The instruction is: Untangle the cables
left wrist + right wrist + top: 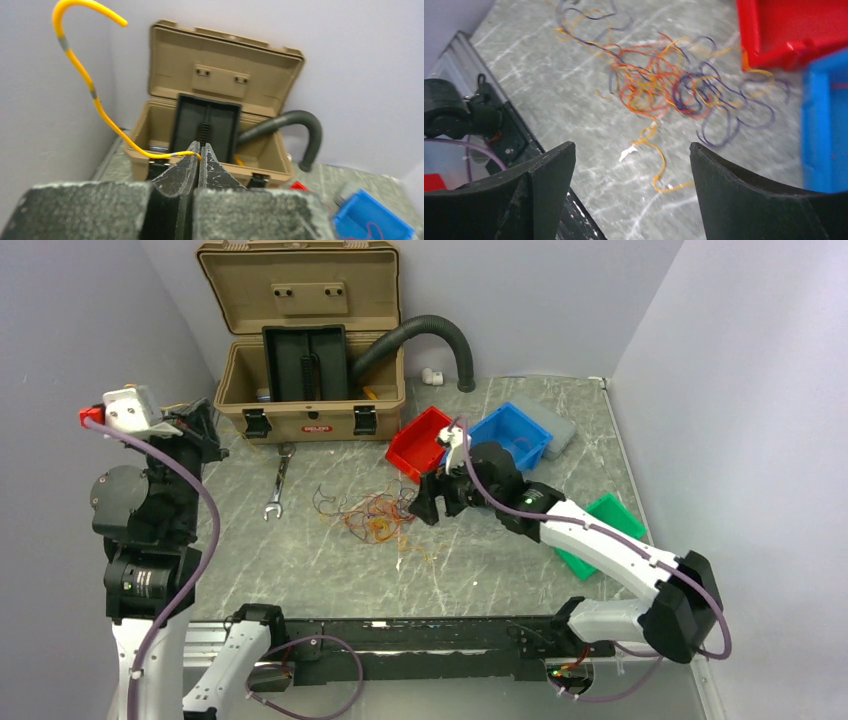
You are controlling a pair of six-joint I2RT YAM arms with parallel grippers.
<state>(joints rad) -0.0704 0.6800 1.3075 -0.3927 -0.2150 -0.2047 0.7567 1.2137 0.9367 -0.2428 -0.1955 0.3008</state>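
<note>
cables (375,520) in a loose orange, red and dark tangle on table (500,570) centre, just left of red bin (420,443). right gripper (631,148) jaws wide, hovering at the tangle's right edge. left gripper (200,148) raised at far left, clamped on one yellow wire (95,102).

**A:** Where does the top view sit?

**B:** High up behind both arm bases. It looks down and forward over the whole surface (300,570), as far as the open tan case (300,300) by the back wall.

**A:** And the left wrist view?

**B:** It's raised, looking almost level along the left tool (200,150) toward that same case and the black hose (314,140). The top view shows both of those too.

**A:** The right wrist view?

**B:** Low and close. It tilts down between the right tool (631,147) fingers at the cables (659,85), the red bin (774,57) and the blue bin (824,125). The top view sees all three from farther off.
</note>
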